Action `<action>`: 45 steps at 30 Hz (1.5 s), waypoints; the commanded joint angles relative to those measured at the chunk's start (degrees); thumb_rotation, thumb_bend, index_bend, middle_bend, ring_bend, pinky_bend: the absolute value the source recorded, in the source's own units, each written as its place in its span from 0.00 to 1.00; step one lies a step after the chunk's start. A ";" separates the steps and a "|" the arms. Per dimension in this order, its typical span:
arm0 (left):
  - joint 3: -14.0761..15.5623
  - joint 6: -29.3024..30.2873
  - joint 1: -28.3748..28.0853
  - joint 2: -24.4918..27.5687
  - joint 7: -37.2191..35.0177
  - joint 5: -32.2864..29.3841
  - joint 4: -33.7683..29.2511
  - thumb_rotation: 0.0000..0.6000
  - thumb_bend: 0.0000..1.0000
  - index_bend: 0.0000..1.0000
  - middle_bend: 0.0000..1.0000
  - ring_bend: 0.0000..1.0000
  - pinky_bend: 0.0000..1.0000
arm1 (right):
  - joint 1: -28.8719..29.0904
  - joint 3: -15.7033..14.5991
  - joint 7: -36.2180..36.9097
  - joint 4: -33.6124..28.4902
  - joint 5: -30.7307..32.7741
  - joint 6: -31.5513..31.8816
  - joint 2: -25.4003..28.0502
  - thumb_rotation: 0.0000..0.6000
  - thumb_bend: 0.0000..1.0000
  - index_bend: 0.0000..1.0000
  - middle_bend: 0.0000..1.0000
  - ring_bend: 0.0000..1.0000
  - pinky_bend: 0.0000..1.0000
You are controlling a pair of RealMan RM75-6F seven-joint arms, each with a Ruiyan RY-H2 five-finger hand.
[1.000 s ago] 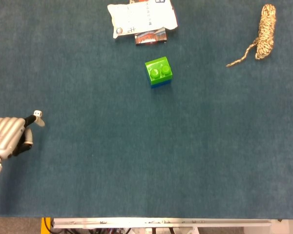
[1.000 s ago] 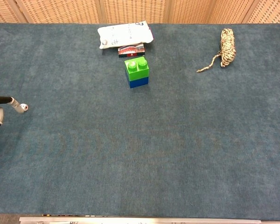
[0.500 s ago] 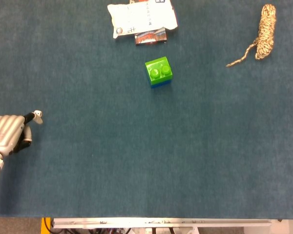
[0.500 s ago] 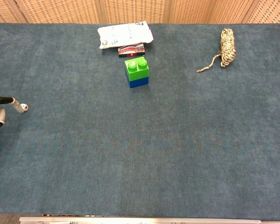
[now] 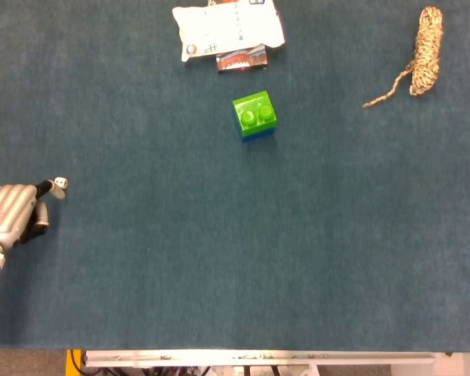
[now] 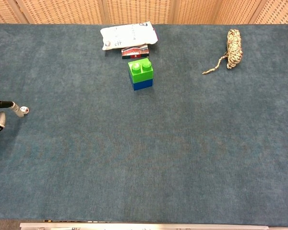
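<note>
my left hand (image 5: 12, 213) sits at the table's (image 5: 219, 258) left edge, fingers curled; 1 fingertip meets the die (image 5: 60, 183), seemingly resting on cloth, so i cannot tell if it's pinched.

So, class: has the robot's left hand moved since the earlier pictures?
Yes. The left hand has drawn back toward the table's left edge, farther from the green block, with the small die at its fingertip.

Small white die (image 5: 60, 183) at left edge, mid-height, touching left hand (image 5: 12, 213) fingertip. Green-on-blue toy brick stack (image 5: 254, 115) upper centre; white paper packet (image 5: 228, 27) above it. Coiled beige rope (image 5: 423, 61) upper right.
</note>
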 commanded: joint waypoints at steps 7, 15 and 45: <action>-0.10 -1.07 -0.34 -0.47 -0.78 -0.62 1.19 1.00 0.85 0.33 1.00 1.00 0.95 | 0.23 0.00 -0.26 0.17 0.23 -0.54 -0.20 1.00 0.09 0.20 0.20 0.09 0.28; -0.22 -1.85 -0.93 -0.77 -1.33 -0.44 1.73 1.00 0.85 0.33 1.00 1.00 0.95 | 0.41 -0.06 -0.58 0.23 0.33 -0.96 -0.35 1.00 0.09 0.20 0.20 0.09 0.28; -1.14 -1.85 -1.62 -1.89 -0.69 -1.67 3.38 1.00 0.85 0.32 1.00 1.00 0.95 | 0.74 -0.19 -1.19 0.35 0.77 -1.87 -0.60 1.00 0.09 0.20 0.20 0.09 0.28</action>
